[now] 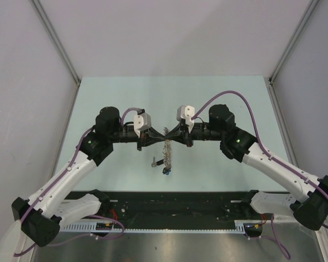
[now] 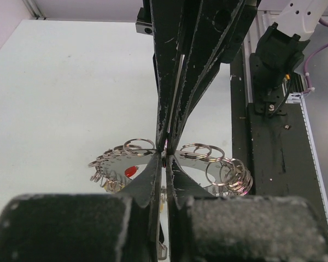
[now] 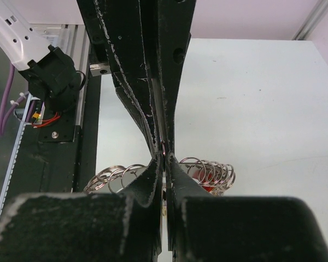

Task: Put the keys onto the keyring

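Seen from above, two arms met tip to tip at the centre of the frame over a pale table (image 1: 98, 103). The keyring (image 1: 166, 143), a thin silver wire ring, trailed down-frame from that meeting point, crowded with small split rings (image 1: 167, 158). One key (image 1: 154, 161) hung just left of the bunch, attached to it.

In its wrist view the left gripper (image 2: 164, 164) was closed to a hairline slit at lower centre, apparently nipping the ring's wire; small split rings (image 2: 139, 144) and a red-headed key (image 2: 131, 171) fanned out either side. The right gripper (image 3: 164, 161) was fully closed at the same spot, seemingly on the same wire.

The ring looked light, stiff and slippery, with a bunch likely to swing; a bare stretch of wire between split rings seemed the best hold. The hanging key, thin and flat, would probably grip best by its head.
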Tool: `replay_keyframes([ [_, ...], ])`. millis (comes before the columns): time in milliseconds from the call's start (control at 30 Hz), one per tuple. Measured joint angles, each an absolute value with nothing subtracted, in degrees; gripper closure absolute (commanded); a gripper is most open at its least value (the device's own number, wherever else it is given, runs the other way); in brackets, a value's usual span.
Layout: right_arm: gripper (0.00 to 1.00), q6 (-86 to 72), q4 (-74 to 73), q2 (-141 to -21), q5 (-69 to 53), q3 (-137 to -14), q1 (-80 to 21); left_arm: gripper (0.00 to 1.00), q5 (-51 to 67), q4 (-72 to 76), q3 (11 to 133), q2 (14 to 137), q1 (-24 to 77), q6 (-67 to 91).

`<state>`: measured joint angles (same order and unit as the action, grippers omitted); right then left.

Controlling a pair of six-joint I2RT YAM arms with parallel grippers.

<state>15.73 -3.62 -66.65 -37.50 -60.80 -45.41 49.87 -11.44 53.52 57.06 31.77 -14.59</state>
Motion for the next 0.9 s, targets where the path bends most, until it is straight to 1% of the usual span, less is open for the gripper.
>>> replay_keyframes([
  [33, 1.0, 15.75, -3.62, -66.72, -37.47, -60.8, -45.41, 1.0, 49.69, -11.53, 53.52, 57.06, 31.77, -14.59],
  [133, 0.99, 16.12, -3.62, -66.89, -37.34, -60.8, -45.41, 1.0, 49.15, -11.88, 53.52, 56.97, 31.88, -14.57],
  [200, 0.91, 16.12, -3.62, -66.92, -36.99, -60.8, -45.41, 1.0, 48.38, -11.9, 53.52, 56.86, 32.03, -14.55],
  [233, 0.87, 16.08, -3.6, -66.92, -36.84, -60.8, -45.41, 0.99, 48.05, -11.92, 53.52, 56.8, 32.12, -14.57],
  [267, 0.76, 15.9, -3.57, -66.89, -36.64, -60.8, -45.41, 1.0, 47.64, -11.97, 53.52, 56.71, 32.21, -14.61],
  [333, 0.65, 14.81, -3.38, -66.89, -35.97, -60.8, -45.41, 1.0, 46.33, -12.19, 53.52, 56.58, 32.36, -15.07],
  [367, 0.55, 14.24, -3.14, -66.78, -35.55, -60.8, -45.3, 1.0, 45.5, -12.53, 53.52, 56.58, 32.45, -15.33],
  [400, 0.51, 13.56, -2.94, -66.59, -34.89, -60.8, -45.08, 1.0, 44.71, -12.95, 53.52, 56.58, 32.49, -15.53],
  [433, 0.45, 12.84, -2.76, -66.24, -33.78, -60.8, -44.97, 0.99, 43.72, -13.43, 53.47, 56.58, 32.49, -15.79],
  [533, 0.43, 9.96, -2.31, -65.06, -30.7, -60.8, -44.01, 1.0, 41.76, -14.31, 53.32, 56.47, 32.49, -16.53],
  [700, 0.4, 4.34, -2.9, -63.18, -21.65, -60.8, -42.3, 1.0, 38.24, -14.7, 52.45, 55.35, 32.49, -16.78],
  [900, 0.39, -1.8, -6.76, -62.94, -10.7, -60.69, -41.71, 1.0, 32.95, -14.74, 51.31, 54.19, 32.34, -16.45],
])
